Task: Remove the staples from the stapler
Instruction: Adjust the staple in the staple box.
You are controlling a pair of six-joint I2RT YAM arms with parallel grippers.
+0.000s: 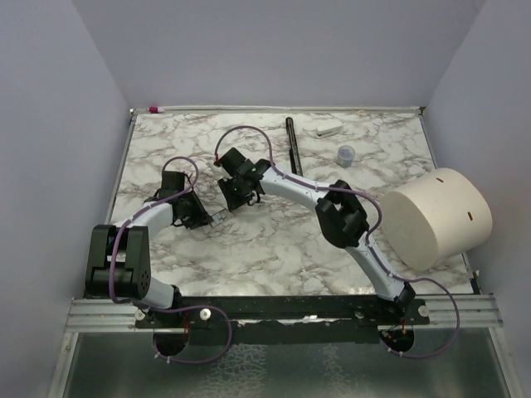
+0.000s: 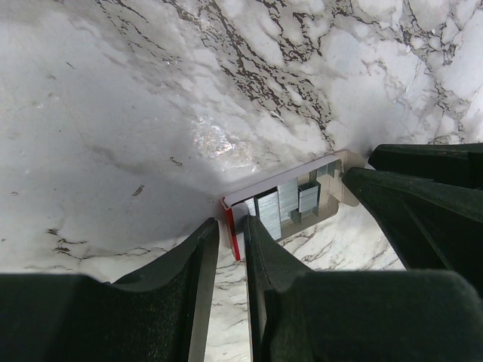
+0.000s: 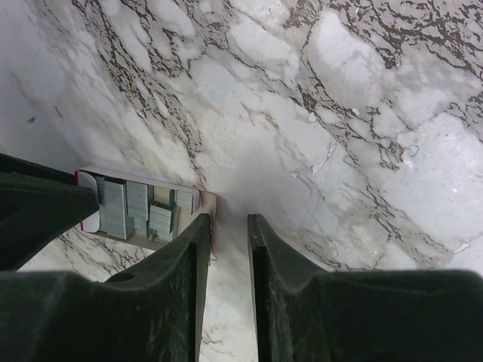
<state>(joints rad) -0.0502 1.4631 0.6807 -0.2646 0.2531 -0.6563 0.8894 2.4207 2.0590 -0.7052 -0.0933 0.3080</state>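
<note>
Staple box (image 2: 281,181) open, staples (image 2: 287,204) exposed; left jaws pinch red end; right jaws narrow, hold unclear; next: tip staples out

Probably a lab: plain walls (image 1: 249,50) enclose marble table (image 1: 274,249).
</note>
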